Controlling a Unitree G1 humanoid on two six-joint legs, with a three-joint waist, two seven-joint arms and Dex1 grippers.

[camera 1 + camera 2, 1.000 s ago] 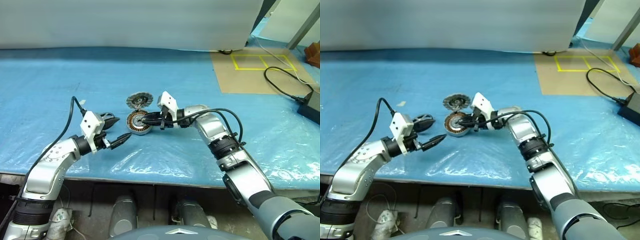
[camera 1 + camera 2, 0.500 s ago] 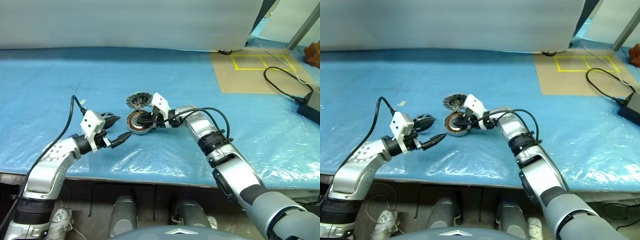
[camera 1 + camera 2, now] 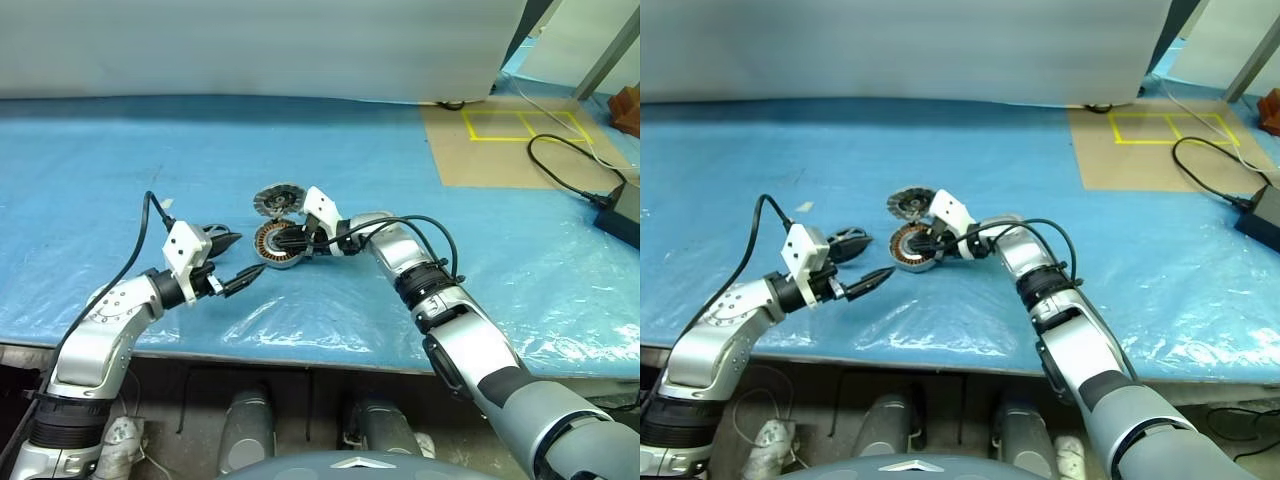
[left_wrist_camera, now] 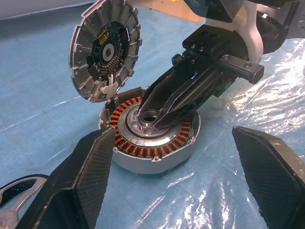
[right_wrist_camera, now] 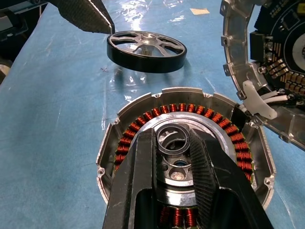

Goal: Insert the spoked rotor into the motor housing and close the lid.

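Toward the front edge of the blue-sheeted worktop [image 3: 400, 160], about midway along it: the motor housing [image 4: 152, 162], flat and open, copper windings bare. Right behind it, tilted up on edge and tied to it by short wires: the lid [image 4: 102, 47], ribbed inner face turned forward. Just to the left of the housing, flat on the sheet and clear of it: the spoked rotor [image 5: 145, 50], not yet picked up. Since a second ago, a short slide of the right gripper [image 5: 172, 143] leftward, over the housing's centre. Still at a slim gap, one black finger on each side of the small raised ring at the hub, seemingly pinching it. No lift of the housing, no shift of lid or rotor in that time. Left gripper [image 3: 245, 257] unmoved throughout: spread wide, nothing between the fingers, hanging just left of the housing with the rotor close beside one fingertip. Probably a setting of the small loose ring into the housing's hub, rather than any step on the rotor itself. Insertion and closing both still to come. Worth noting that the centre of the housing has to be vacated before the rotor can drop in, and that the raised lid crowds the far side of that path.
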